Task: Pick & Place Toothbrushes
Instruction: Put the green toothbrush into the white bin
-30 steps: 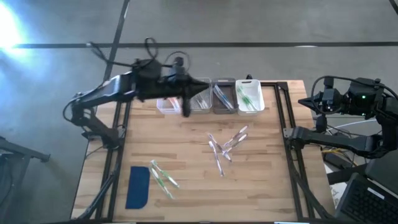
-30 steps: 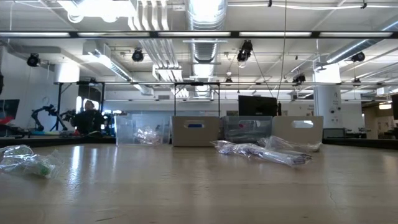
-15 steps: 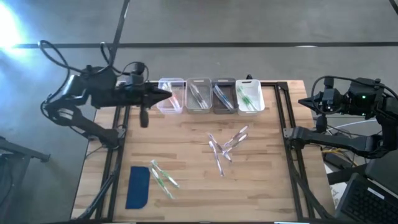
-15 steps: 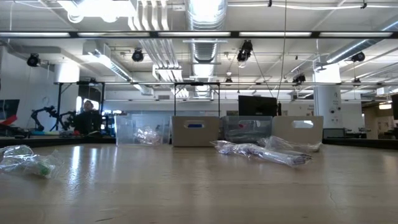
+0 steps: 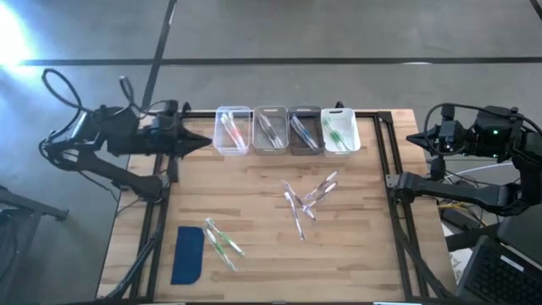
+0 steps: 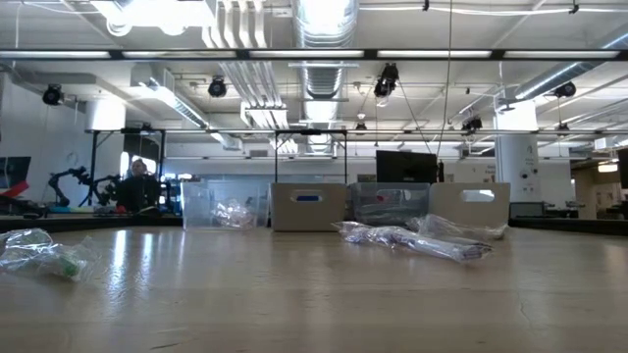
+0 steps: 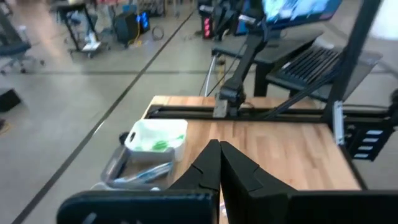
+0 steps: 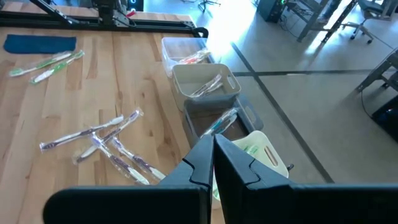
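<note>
place: robotics lab in an open industrial hall | signs: bare ceiling ducts (image 6: 324, 39), concrete floor (image 5: 339, 34), other robot arms (image 6: 74, 181), monitor (image 6: 405, 166), wooden workbench (image 5: 262, 212)

Four bins (image 5: 286, 130) line the table's far edge (blue pad (image 5: 188, 254) near).

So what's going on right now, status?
Left gripper shut, empty, at table's left edge. Right gripper shut, parked right. Toothbrushes loose mid-table. Nothing blocking.

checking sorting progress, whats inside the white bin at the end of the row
The white bin holds green-accented toothbrushes, seen from above. How many are stacked there cannot be told.
</note>
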Robot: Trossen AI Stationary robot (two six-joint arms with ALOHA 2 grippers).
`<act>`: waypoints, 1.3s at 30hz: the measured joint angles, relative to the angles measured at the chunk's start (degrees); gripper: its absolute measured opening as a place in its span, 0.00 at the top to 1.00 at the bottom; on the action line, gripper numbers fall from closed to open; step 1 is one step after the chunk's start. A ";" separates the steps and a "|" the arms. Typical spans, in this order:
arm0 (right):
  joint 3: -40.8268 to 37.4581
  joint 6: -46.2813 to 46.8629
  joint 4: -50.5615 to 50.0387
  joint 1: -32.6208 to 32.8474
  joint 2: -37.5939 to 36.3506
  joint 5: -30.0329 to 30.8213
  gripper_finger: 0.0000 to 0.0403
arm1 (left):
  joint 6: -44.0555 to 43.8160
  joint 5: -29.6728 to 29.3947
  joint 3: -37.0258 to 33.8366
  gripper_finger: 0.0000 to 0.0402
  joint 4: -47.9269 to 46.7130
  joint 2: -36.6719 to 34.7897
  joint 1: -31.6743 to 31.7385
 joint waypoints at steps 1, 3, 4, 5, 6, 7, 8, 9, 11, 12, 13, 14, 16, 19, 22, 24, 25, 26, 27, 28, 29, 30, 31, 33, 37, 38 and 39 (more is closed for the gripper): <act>0.00 -0.02 0.00 -0.02 0.00 0.02 0.98 | -0.02 -0.04 -2.38 0.99 1.70 -1.79 -0.39; 0.00 0.09 0.00 -0.01 0.02 0.00 0.98 | -0.02 -0.58 -7.55 0.99 5.75 -5.48 -0.89; 0.01 0.04 0.00 -0.02 0.01 0.01 0.98 | -0.02 -0.65 -10.26 0.99 8.52 -7.37 -0.99; 0.01 -0.02 0.00 -0.01 0.02 0.00 0.98 | -0.02 -0.74 -12.82 0.99 11.15 -9.15 -1.01; 0.00 0.01 0.02 -0.02 0.00 0.02 0.98 | -0.04 -0.88 -15.33 0.99 13.75 -10.86 -1.01; 0.01 0.11 0.00 -0.01 0.01 0.02 0.98 | -0.06 -0.93 -17.62 0.99 16.01 -12.46 -1.01; 0.00 0.10 0.00 -0.02 0.02 0.02 0.98 | -0.08 -0.94 -19.79 0.99 17.97 -13.83 -1.01; 0.00 0.03 0.00 0.00 0.00 0.02 0.98 | -0.08 -0.94 -21.78 0.98 19.57 -15.08 -1.01; 0.01 0.06 0.00 -0.01 0.00 0.02 0.98 | -0.76 -0.93 -25.62 0.97 22.39 -16.93 -1.01; 0.02 0.11 0.00 0.00 0.00 0.02 0.98 | -1.43 -0.93 -27.43 0.96 23.73 -17.64 -1.01; 0.00 0.07 0.00 -0.02 0.00 0.00 0.98 | -2.32 -0.93 -29.32 0.96 25.04 -18.13 -1.01; 0.00 -0.02 0.01 0.00 0.00 0.02 0.98 | -3.33 -0.91 -31.04 0.96 26.24 -18.37 -0.99; 0.00 0.10 0.00 0.00 0.02 0.00 0.98 | -5.91 -0.94 -34.45 0.96 29.51 -18.70 -1.01; 0.00 -0.01 0.00 0.00 0.01 0.01 0.98 | -8.83 -0.97 -39.14 0.96 34.93 -17.95 -0.97; 0.00 0.05 0.00 -0.01 0.00 0.01 0.98 | -13.65 -0.88 -42.45 0.96 39.15 -16.29 -0.97; 0.00 0.03 0.00 0.00 0.00 0.02 0.98 | -17.47 -0.82 -43.82 0.93 40.71 -14.93 -1.00; 0.00 0.11 0.00 -0.02 0.00 0.02 0.98 | -19.26 -0.73 -44.32 0.91 41.31 -14.02 -1.03; 0.01 0.08 0.00 -0.02 0.02 0.01 0.98 | -20.59 -0.42 -44.73 0.89 41.89 -12.96 -1.06; 0.01 -0.04 0.00 -0.01 0.01 0.01 0.98 | -21.52 0.07 -44.93 0.86 42.79 -12.01 -1.12; 0.02 -0.02 0.00 -0.02 0.00 0.00 0.98 | -22.08 0.97 -44.86 0.82 44.60 -11.19 -1.15; 0.00 0.08 0.00 -0.02 0.02 0.02 0.98 | -22.36 2.34 -44.60 0.79 46.39 -10.28 -1.14; 0.01 0.09 0.01 0.00 0.01 0.01 0.98 | -22.36 4.03 -44.48 0.75 47.64 -9.15 -1.14; 0.00 -0.01 0.00 -0.02 0.00 0.02 0.98 | -22.50 5.80 -44.23 0.71 47.35 -8.08 -1.14; 0.00 0.06 0.00 -0.02 0.01 0.01 0.98 | -22.49 9.39 -43.17 0.64 47.18 -5.93 -1.16; 0.00 0.02 0.00 -0.01 0.01 0.02 0.98 | -21.97 16.34 -41.26 0.53 46.37 -2.18 -1.14; 0.02 0.11 0.00 -0.01 0.00 0.02 0.98 | -21.23 17.93 -40.36 0.51 46.65 -1.46 -1.14; 0.00 0.10 0.00 -0.02 0.00 0.02 0.98 | -20.27 19.31 -39.51 0.50 45.68 -0.69 -1.14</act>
